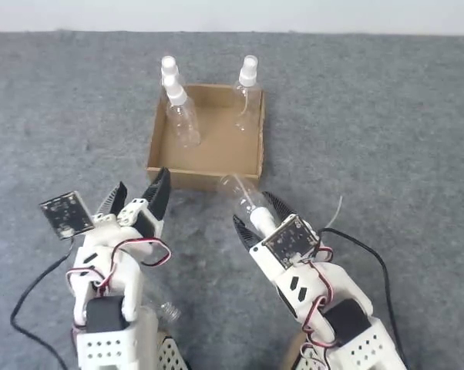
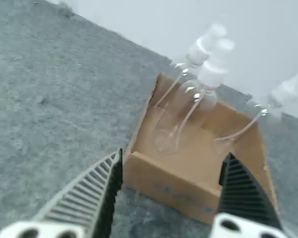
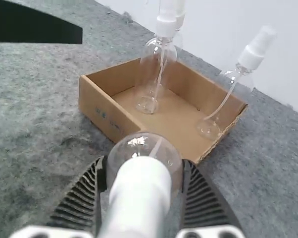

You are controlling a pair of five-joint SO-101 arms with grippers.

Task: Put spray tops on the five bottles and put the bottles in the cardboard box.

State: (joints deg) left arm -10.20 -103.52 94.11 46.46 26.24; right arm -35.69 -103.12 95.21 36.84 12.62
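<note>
Cardboard box [image 1: 206, 166] shown plain brown, bottles [image 1: 184, 123] seen clear, spray tops [image 1: 175, 92] white, table [image 1: 386, 116] covered in mottled grey felt, fingers [image 3: 79, 198] ribbed in black, arms [image 1: 355, 339] cased in white.

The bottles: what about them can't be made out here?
Bottle by the left arm's base, high view: mostly hidden by the arm; top unclear.
Held bottle, right wrist view: spray top cut off by the edge.
Rear bottle, right wrist view: overlapped by its neighbour, cap cut off.

High view looks down; both wrist views face the cardboard box [image 2: 188, 191].
</note>
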